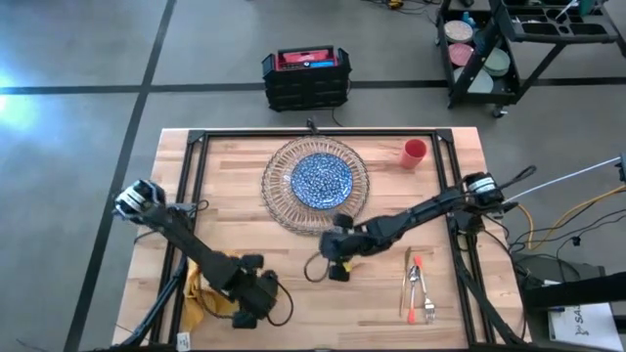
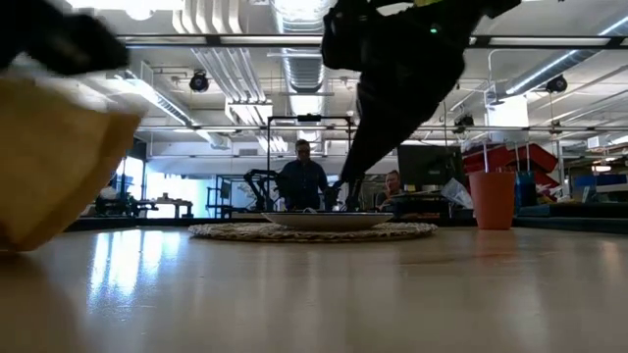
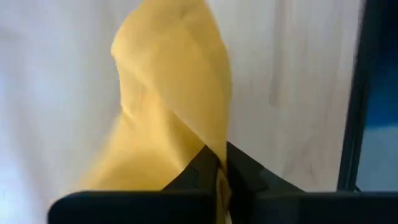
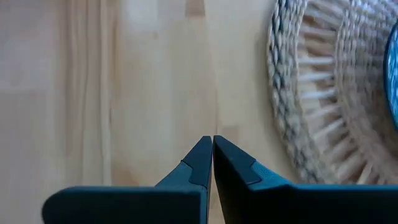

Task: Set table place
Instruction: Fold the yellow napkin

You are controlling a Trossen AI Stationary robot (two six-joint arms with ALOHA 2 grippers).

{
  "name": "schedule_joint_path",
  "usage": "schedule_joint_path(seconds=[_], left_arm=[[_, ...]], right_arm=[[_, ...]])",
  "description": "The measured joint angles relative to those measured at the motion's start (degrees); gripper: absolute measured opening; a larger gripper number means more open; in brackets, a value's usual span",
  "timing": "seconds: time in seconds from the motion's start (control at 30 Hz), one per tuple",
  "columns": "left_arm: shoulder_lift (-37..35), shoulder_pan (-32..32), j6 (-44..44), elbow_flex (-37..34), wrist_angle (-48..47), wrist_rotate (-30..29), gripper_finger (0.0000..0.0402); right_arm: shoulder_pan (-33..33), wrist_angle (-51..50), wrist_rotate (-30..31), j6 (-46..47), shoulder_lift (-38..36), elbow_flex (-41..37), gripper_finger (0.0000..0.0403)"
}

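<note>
Left wrist view shows the left gripper (image 3: 219,171) with its fingers clamped on a fold of the yellow napkin (image 3: 168,112), which rises above them over the pale table (image 3: 298,74). In the high view this gripper (image 1: 246,311) is near the table's front edge, toward the front left corner, and the napkin (image 1: 201,286) lies beside it. The right gripper (image 4: 212,155) has its fingers pressed together with nothing between them, over bare wood just beside the rim of the charger (image 4: 311,93). From above, it (image 1: 335,269) sits near the table's middle, in front of the charger (image 1: 284,200). The plate (image 1: 322,179) rests in the charger, toward the back edge. The cup (image 1: 415,154) stands near the back right corner. The cutlery (image 1: 418,288) lies near the front right corner.
</note>
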Motion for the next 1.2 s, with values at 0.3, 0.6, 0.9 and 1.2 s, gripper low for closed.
schedule_joint_path(seconds=[0.3,0.6,0.9,1.2], left_arm=[[-11.0,3.5,8.7,18.4,-10.0,-33.7,0.0],[-18.3,8.8,10.7,26.2,-10.9,-37.4,0.0],[-14.8,8.8,10.7,24.9,-14.6,-33.7,0.0],[-6.7,8.2,4.7,24.9,-16.1,-24.3,0.0]], right_arm=[[3.9,0.5,9.7,1.1,-2.1,-0.1,0.0],[5.5,1.5,19.0,-4.9,-4.2,-0.1,0.0],[8.3,-7.5,26.4,0.4,-10.0,-4.0,0.0],[5.9,28.0,8.7,-0.5,-13.3,-18.3,0.0063]])
